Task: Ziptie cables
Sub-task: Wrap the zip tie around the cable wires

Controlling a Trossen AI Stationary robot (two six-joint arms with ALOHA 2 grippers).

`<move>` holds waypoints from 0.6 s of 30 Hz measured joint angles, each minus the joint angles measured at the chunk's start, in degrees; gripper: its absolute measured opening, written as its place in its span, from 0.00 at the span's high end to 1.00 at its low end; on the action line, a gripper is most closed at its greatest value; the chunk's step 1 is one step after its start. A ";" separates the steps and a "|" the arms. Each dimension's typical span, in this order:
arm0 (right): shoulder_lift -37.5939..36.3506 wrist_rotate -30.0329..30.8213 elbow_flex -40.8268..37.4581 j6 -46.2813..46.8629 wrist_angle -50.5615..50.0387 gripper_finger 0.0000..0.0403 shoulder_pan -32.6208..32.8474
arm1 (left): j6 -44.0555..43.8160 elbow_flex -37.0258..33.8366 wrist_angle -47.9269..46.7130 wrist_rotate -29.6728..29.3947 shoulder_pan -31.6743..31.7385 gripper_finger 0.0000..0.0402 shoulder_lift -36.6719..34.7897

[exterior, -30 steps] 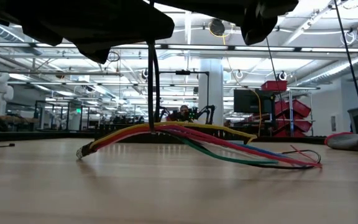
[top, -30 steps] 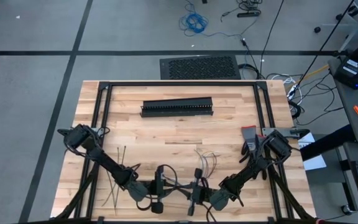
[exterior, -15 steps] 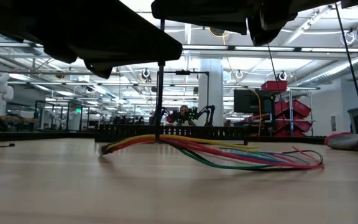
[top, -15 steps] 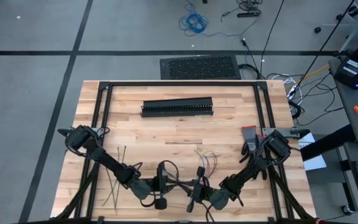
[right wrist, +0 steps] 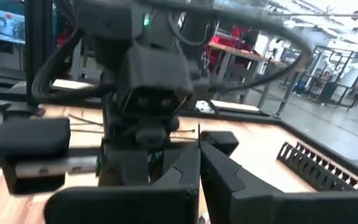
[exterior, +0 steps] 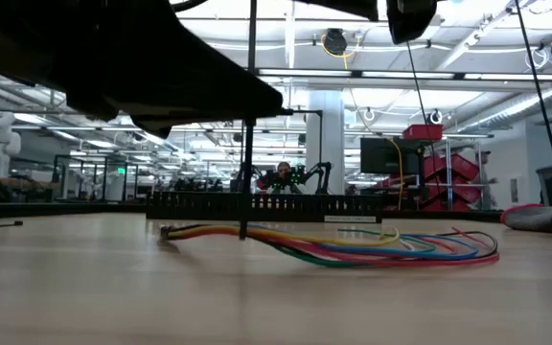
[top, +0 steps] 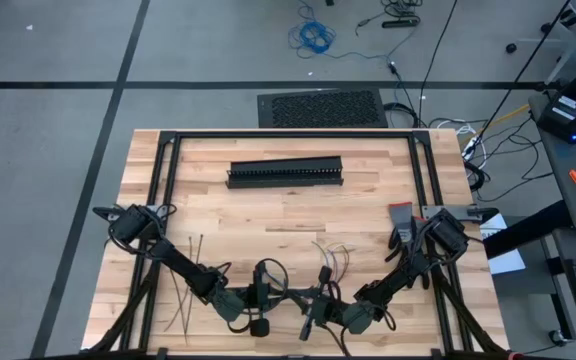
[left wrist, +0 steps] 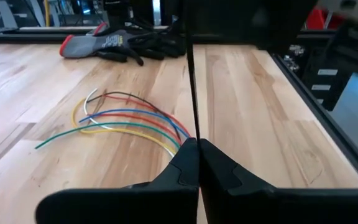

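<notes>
The cables [top: 333,256] are a loose bundle of coloured wires lying on the wooden table near its front edge, also in the low view [exterior: 353,244] and the left wrist view [left wrist: 126,121]. One thin dark ziptie [exterior: 248,144] stands upright over the bundle's gathered end [exterior: 175,232]. My left gripper [top: 273,298] and my right gripper [top: 313,303] face each other just in front of the bundle, both shut on this ziptie. Several loose zipties [top: 186,290] lie flat on the table at the front left. My left gripper pinches the ziptie [left wrist: 191,124] between its two shut fingertips [left wrist: 185,163]. From there the strip runs straight on toward my right gripper. Its other stretch drops to the cables' gathered end [exterior: 244,232]; whether it loops round them I cannot tell. My right gripper pinches the same ziptie between its shut fingertips [right wrist: 213,163], coming about level from the table's right. Only a short stub of the strip [right wrist: 198,134] shows past the fingers. Which part of the strip it has cannot be told.
A long black slotted duct [top: 285,173] lies across the far middle of the table. A grey, red-cuffed glove [top: 400,225] rests at the right, beside the black frame rail [top: 426,190].
The cables' gathered end, held off the table a second ago, has come down and now lies flat, and the bundle has slid a little toward the table's right. My left gripper has sunk slightly. The ziptie stays upright between the grippers.
</notes>
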 joint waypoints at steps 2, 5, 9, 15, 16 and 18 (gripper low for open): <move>-0.07 0.16 0.04 -0.97 1.09 1.00 0.00 | 0.01 -0.02 -0.06 0.04 0.00 0.99 0.04; -0.17 0.61 0.17 -2.83 4.03 1.00 0.00 | 0.03 -0.09 -0.71 0.75 0.00 0.99 0.09; -1.02 0.89 0.56 -12.32 14.09 1.00 1.19 | 0.18 -0.58 -3.50 1.56 -0.07 0.99 0.71; -1.15 9.85 0.99 -37.45 29.42 1.00 6.87 | 0.07 -0.35 -3.12 0.82 -0.02 0.99 0.49; -1.38 13.77 0.99 -39.29 29.02 1.00 7.55 | 0.08 -0.31 -2.64 0.76 -0.02 0.99 0.41; -1.61 22.37 1.08 -39.04 28.05 1.00 8.56 | 0.30 -0.24 -1.82 0.57 -0.03 0.99 0.26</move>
